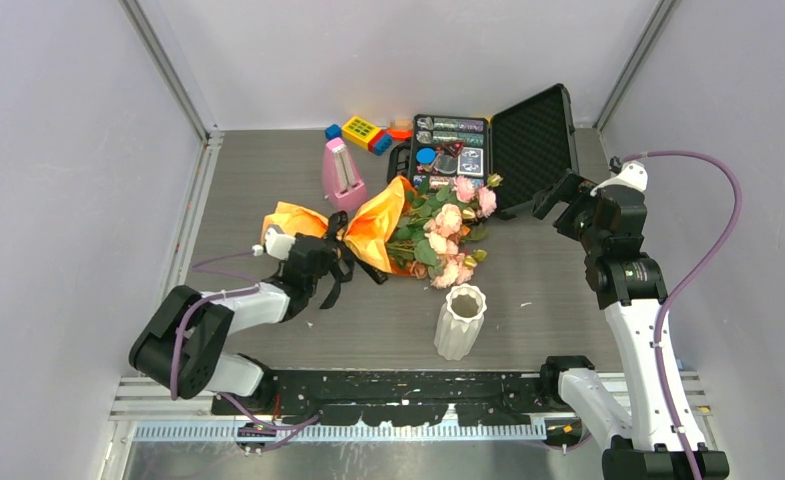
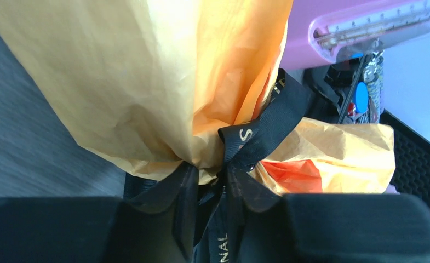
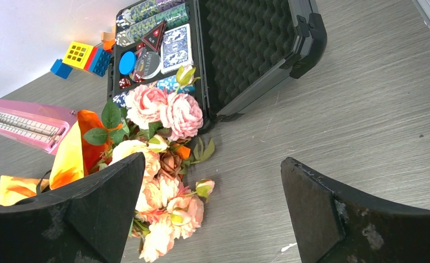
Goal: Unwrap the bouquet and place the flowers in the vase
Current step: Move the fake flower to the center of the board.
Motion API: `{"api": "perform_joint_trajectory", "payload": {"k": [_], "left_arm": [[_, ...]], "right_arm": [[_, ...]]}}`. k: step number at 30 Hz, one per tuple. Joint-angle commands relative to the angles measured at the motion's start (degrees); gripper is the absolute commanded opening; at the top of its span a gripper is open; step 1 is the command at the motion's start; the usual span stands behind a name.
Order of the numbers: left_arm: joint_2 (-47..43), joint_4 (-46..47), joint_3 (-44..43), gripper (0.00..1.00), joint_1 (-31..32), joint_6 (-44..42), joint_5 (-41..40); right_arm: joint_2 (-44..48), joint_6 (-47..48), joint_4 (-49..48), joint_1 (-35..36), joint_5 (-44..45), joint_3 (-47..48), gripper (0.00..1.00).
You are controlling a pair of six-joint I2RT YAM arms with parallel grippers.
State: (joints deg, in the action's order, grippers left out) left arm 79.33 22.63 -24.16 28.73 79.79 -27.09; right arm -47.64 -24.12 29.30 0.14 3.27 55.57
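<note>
Near the middle of the desk (image 1: 558, 320), the bouquet (image 1: 393, 232) is lying on its side, still wrapped. Its blooms are pointing right and towards the far side, and its tied end is pointing left. Judging by this, the task is only beginning: the black ribbon (image 2: 259, 137) is still cinching the paper at the neck in a bow, no stem is showing outside the wrap, and the vase (image 1: 460, 322) is standing upright and empty on the near side, apart from the bunch. Untying, peeling the paper away and lifting the stems into the vase are all still waiting to be done.

The left hand (image 1: 328, 255) is sitting right at the bow. Its wrist view is showing the ribbon tails hanging down into the gap between its two fingers (image 2: 48, 230). I cannot tell whether they are pinching the ribbon or merely flanking it. The right hand (image 3: 212, 211) is hovering with its fingers wide apart and gripping nothing. It is to the right of the blooms, near the open black case (image 1: 533, 140).

The orange paper (image 2: 147, 82) is looking thin and crinkled, flaring out on both sides of the knot. The flowers (image 3: 166, 112), pink, peach and cream with green leaves, are spilling loosely from its mouth, and the farthest heads are resting against the case edge.
</note>
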Motion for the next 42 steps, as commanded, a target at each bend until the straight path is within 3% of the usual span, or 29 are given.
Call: {"api": "perform_joint_trajectory", "payload": {"k": [1,7,15,21,22,27,31,35,42], "left_arm": [[0.3,5.1,-0.3,0.2,-5.5,-9.2,6.8],[-1.2,7.6,0.9,0.0,-14.6,-17.5,15.1],[-1.1,0.3,-5.7,0.0,-27.1,-27.9,31.9],[1.2,-7.1,-11.5,0.01,-31.1,-33.7,37.1],[1.0,-8.7,-12.2,0.07,-31.0,-34.1,37.1],[-4.0,-17.6,-14.8,0.55,-31.0,-35.9,34.6],[-11.2,-24.7,-14.8,0.65,-29.7,-36.9,31.1],[-17.4,-27.6,-13.4,0.74,-23.1,-35.9,27.7],[-16.6,-29.3,-12.9,0.77,-14.4,-34.3,27.6]], "right_arm": [[0.1,0.6,0.3,-0.1,-0.6,1.0,1.0],[-0.2,0.7,0.6,-0.1,-0.6,1.3,1.0],[-0.9,0.6,0.5,-0.1,-0.9,1.4,1.0],[-1.2,0.7,0.6,-0.1,-1.1,1.6,1.0],[-1.2,0.7,0.6,-0.1,-1.1,1.6,1.0],[-1.2,0.6,0.6,-0.1,-1.3,1.6,1.0],[-1.4,0.7,0.6,-0.1,-1.4,1.6,1.0],[-1.6,0.7,0.5,-0.1,-1.6,1.5,1.0],[-1.3,0.7,0.7,-0.1,-1.9,1.5,1.0]]}}
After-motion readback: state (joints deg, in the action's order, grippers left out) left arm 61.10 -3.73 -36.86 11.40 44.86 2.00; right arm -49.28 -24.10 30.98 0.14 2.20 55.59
